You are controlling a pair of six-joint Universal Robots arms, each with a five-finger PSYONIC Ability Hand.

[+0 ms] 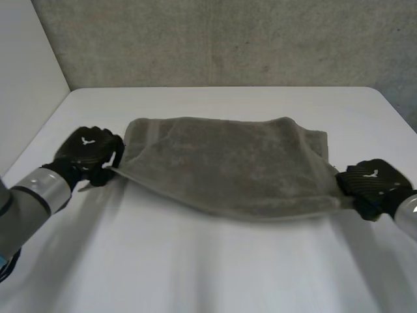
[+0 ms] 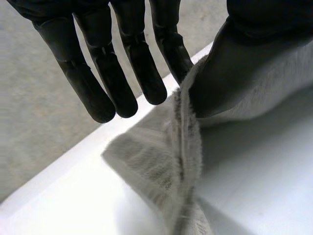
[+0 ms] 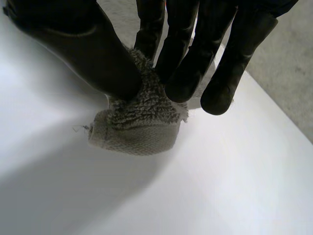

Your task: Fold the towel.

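Holding a grey towel (image 1: 228, 166) across the middle of the frame over the white counter (image 1: 215, 267), with the far part lying flat and the near edge lifted, sagging slightly toward the centre. Gripping the near-left corner with the left hand (image 1: 88, 153) at the frame's middle left, right at the towel's left edge. Pinching the hem there between the thumb (image 2: 230, 63) and the closest of the fingers (image 2: 168, 49), with the other fingers straight, spread and clear of the cloth. Clamping the near-right corner with the right hand (image 1: 371, 182) at the middle right of the frame. Pressing that hand's thumb and fingertips (image 3: 181, 83) together on the bunched corner, just above the counter surface.
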